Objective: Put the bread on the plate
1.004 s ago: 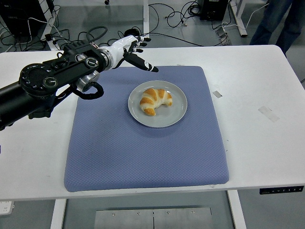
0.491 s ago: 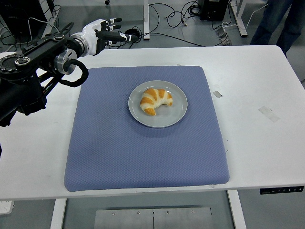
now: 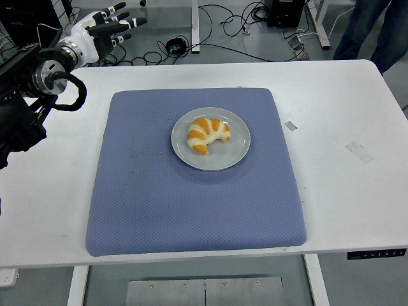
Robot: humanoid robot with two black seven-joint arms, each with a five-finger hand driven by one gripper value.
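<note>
A golden croissant [image 3: 207, 134] lies on the round grey plate [image 3: 236, 150] in the middle of the blue mat [image 3: 191, 204]. My left hand [image 3: 105, 29] is raised at the far left corner of the table, well away from the plate, its black-and-white fingers spread and holding nothing. The black left arm runs off the left edge. My right arm does not show.
Two pieces of tape [image 3: 291, 125] [image 3: 359, 151] are stuck on the white table [image 3: 357, 191] right of the mat. Cables lie on the floor beyond the far edge. A person's legs [image 3: 373, 29] stand at the top right.
My left hand has pulled back from above the mat's far edge to the table's far left corner. The croissant and plate have not moved.
</note>
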